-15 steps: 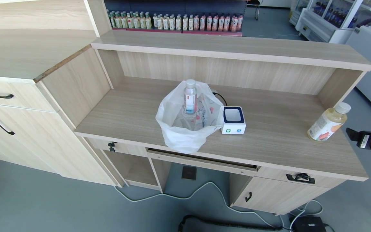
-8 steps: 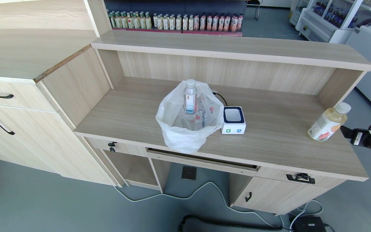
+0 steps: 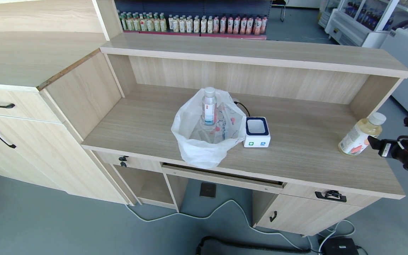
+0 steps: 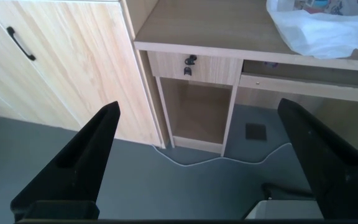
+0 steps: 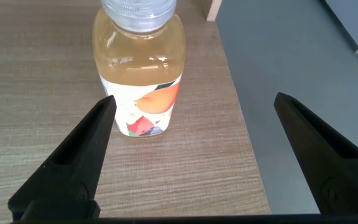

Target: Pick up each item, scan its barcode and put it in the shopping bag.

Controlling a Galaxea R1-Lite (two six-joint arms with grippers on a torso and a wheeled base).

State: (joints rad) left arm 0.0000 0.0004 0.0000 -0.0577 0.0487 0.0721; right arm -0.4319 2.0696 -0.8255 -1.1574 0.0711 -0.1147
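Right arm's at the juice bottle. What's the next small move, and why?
Probably shift the right gripper sideways until it is centred on the juice bottle: the gripper is open, yet the bottle stands off-centre between its jaws, upright on the counter and not yet grasped.

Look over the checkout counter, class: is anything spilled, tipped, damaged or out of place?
Nothing is spilled or damaged. The juice bottle stands upright and capped, though close to the right end of the counter. The clear bottle stands upright in the shopping bag, which sits beside the scanner.
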